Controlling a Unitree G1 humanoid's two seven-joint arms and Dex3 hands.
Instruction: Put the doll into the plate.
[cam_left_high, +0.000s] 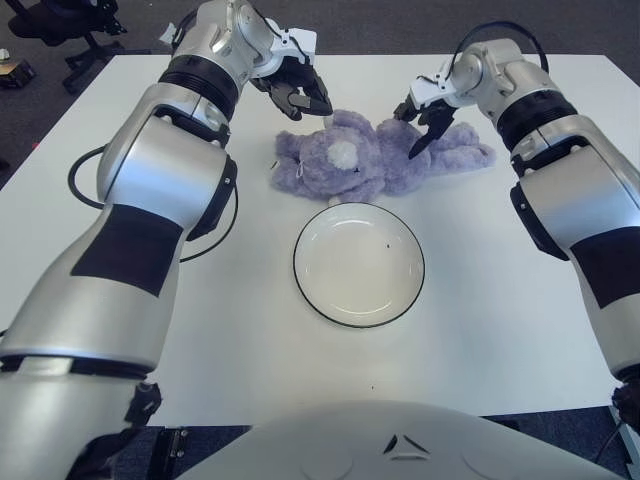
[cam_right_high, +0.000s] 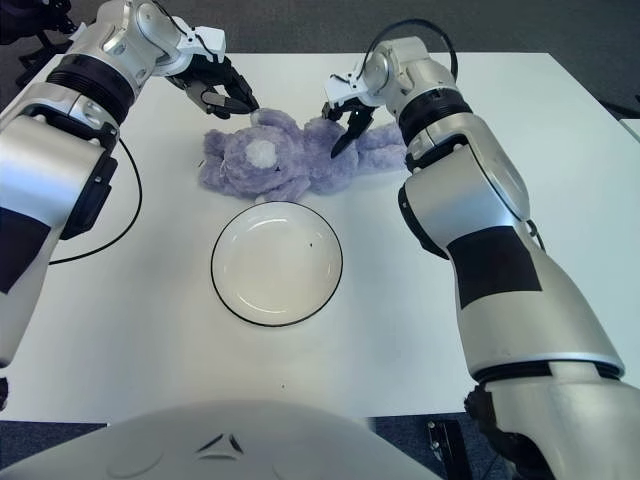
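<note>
The doll (cam_left_high: 375, 157), a fuzzy lilac plush rabbit, lies on its front toward the white table's (cam_left_high: 520, 300) far edge, just behind the round, black-rimmed plate (cam_left_high: 358, 263). The right hand (cam_left_high: 425, 113) covers its middle, dark fingers spread. The left hand (cam_left_high: 300, 95) hovers by its lower body, fingers loosely parted, holding nothing.

bg: white table (cam_left_high: 500, 330) | dark grey floor (cam_left_high: 380, 25) | black office chair (cam_left_high: 60, 25) far left
</note>
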